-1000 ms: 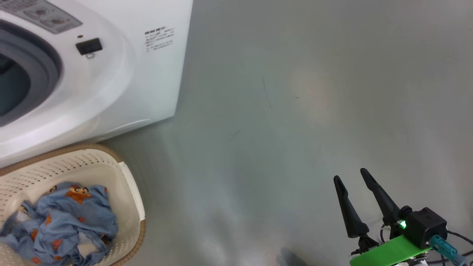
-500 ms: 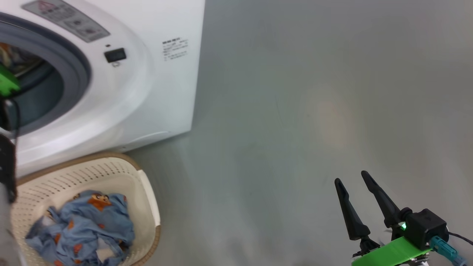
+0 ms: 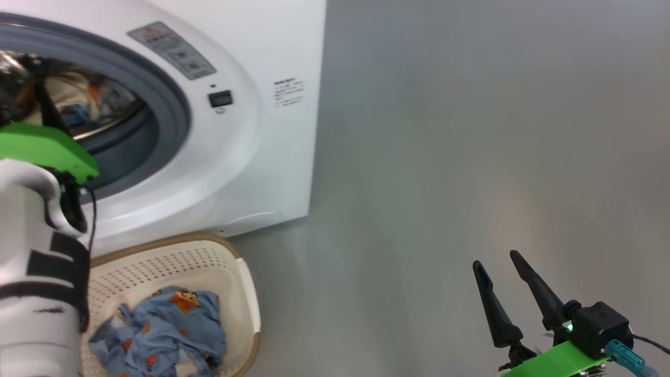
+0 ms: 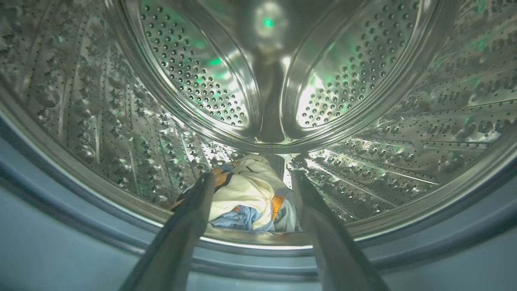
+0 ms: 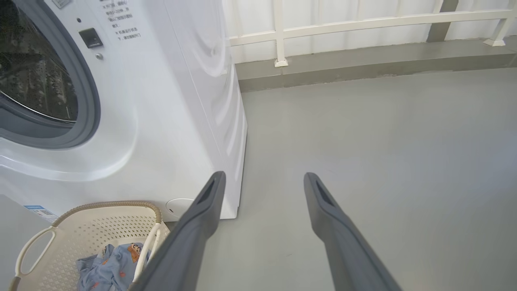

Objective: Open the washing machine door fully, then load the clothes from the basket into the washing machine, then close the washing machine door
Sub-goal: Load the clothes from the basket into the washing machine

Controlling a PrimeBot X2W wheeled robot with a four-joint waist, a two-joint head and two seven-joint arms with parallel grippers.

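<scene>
Currently we hold left fingers [image 4: 183, 234] apart at the steel drum [image 4: 101, 121] of the big white washing machine [image 3: 261, 157], cream-yellow clothes [image 4: 250, 186] beyond them; right fingers [image 3: 499, 314] apart over grey floor [image 3: 445, 157]; blue clothes [image 3: 167, 330] in perforated cream basket [image 3: 183, 262].

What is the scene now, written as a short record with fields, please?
washing machine: front opening uncovered
drum: holds cream-yellow cloth
basket: on floor before the washing machine, holds blue printed cloth
left pincer: open, empty, pointing into drum
right pincer: open, empty, above the floor
</scene>
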